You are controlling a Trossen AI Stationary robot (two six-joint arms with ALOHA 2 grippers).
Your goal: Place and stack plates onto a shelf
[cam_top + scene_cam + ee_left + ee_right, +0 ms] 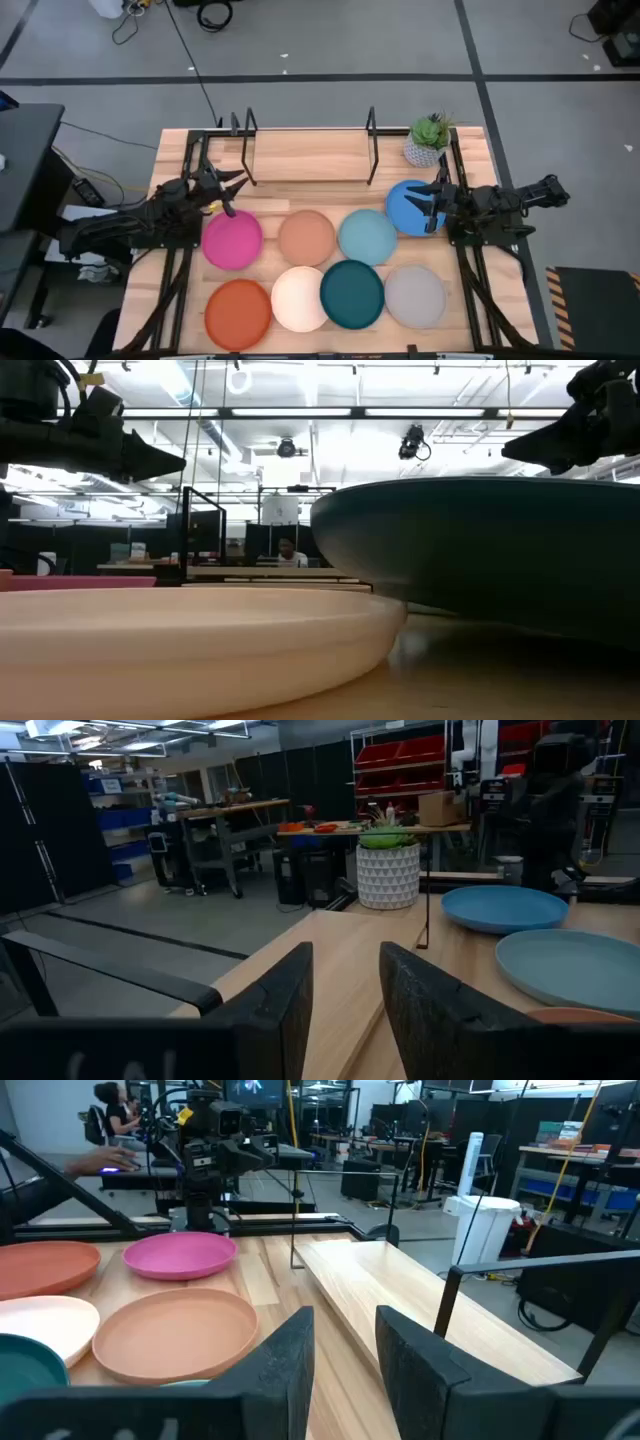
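High view: eight plates [331, 265] lie before the empty shelf [308, 156]; left end effector [229, 186] and right end effector [434, 203] flank it, both released.

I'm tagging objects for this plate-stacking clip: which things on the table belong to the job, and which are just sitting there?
Job:
- eight plates: blue, light blue, tan, magenta pink, orange, cream, dark teal, grey
- shelf, nothing on it yet

Just there:
- potted plant beside the shelf's right end
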